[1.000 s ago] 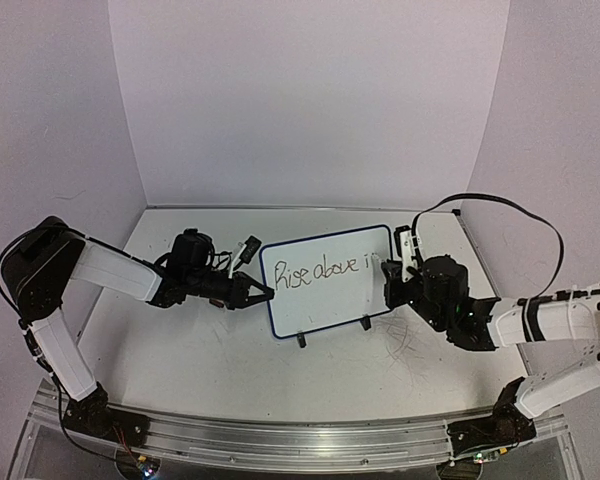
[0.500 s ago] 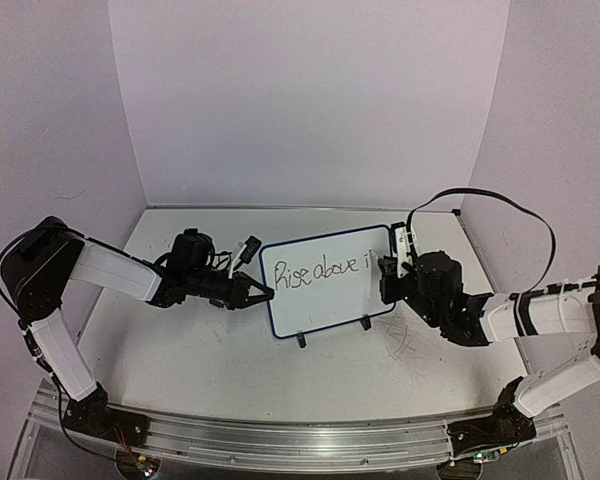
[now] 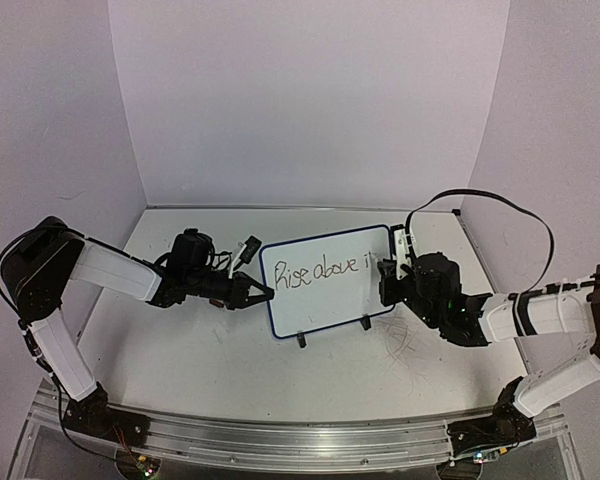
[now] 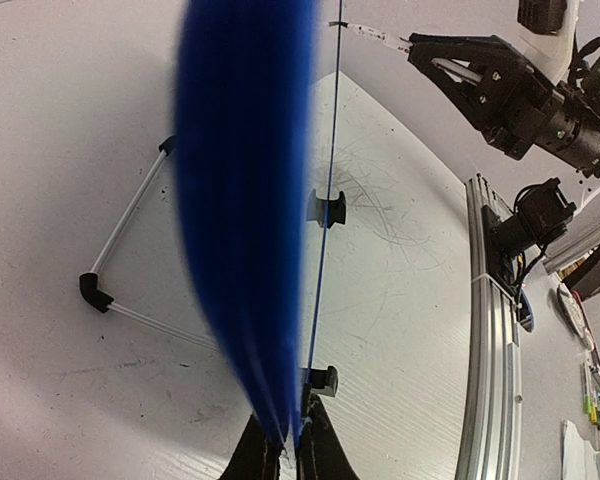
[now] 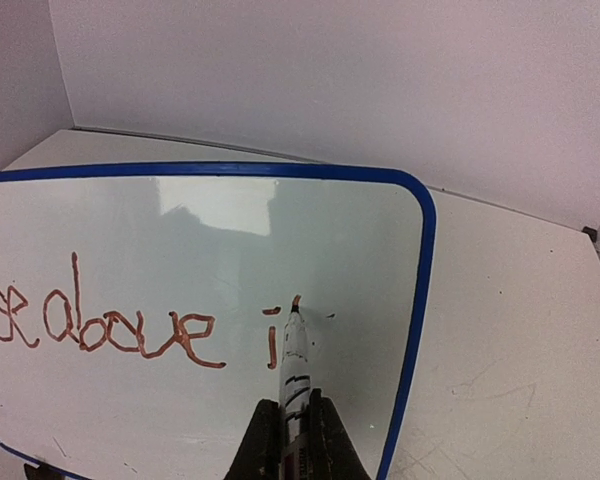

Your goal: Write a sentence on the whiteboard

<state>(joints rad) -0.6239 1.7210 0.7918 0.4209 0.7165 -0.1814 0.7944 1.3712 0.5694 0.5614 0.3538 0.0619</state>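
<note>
The whiteboard stands tilted mid-table on black clip feet, blue-rimmed. My left gripper is shut on its left edge; in the left wrist view the rim fills the middle as a blue blur, pinched at the gripper. The sentence reads "Rise above i" in reddish-brown ink, followed by a short fresh stroke. My right gripper is shut on a white marker whose tip touches the board just right of the "i"; the gripper sits low in its own view.
Old scribble marks stain the tabletop right of the board. The wire stand props the board from behind. An aluminium rail runs along the near edge. A black cable loops above the right arm.
My right arm has shifted slightly left and up with the marker, and a small stroke has appeared after the "i". The left arm and the board have stayed still.
</note>
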